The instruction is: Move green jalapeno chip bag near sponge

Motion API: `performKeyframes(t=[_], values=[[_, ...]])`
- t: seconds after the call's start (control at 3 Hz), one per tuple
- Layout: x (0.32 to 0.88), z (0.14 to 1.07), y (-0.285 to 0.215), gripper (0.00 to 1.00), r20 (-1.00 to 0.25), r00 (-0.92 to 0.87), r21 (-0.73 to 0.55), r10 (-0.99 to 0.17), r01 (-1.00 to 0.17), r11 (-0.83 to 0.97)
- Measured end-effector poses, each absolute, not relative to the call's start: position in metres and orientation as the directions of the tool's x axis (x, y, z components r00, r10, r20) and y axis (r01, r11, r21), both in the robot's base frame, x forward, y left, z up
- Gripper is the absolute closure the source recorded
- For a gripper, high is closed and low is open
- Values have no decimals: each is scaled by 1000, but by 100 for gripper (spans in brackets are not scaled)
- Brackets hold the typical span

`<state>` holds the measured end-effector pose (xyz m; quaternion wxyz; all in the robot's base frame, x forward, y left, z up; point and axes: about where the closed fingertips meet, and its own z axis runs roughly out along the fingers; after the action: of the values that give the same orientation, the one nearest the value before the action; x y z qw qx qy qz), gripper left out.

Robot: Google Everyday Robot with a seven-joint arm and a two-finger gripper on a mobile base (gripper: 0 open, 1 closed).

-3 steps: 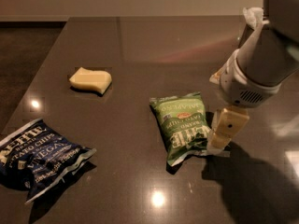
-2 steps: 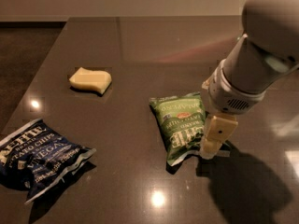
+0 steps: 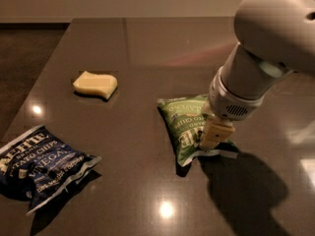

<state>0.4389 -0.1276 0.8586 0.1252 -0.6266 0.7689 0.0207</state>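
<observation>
- The end effector (image 3: 214, 134), lower than a second ago, meets the right edge of the green jalapeno chip bag (image 3: 184, 124); whether it grips cannot be told.
- The bag lies slightly shifted, well apart from the sponge (image 3: 95, 84); the grasp looks imminent.

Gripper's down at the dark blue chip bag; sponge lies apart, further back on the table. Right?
Not quite. The camera view shows the gripper down at the green jalapeno chip bag, not the dark blue chip bag, which lies apart at the front left. The sponge does lie apart, further back on the table.
</observation>
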Motion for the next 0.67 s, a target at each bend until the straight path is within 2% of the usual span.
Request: performKeyframes(t=[0.67], values=[[459,887,-102,87,-271,-158,-101,-950,-976,191]])
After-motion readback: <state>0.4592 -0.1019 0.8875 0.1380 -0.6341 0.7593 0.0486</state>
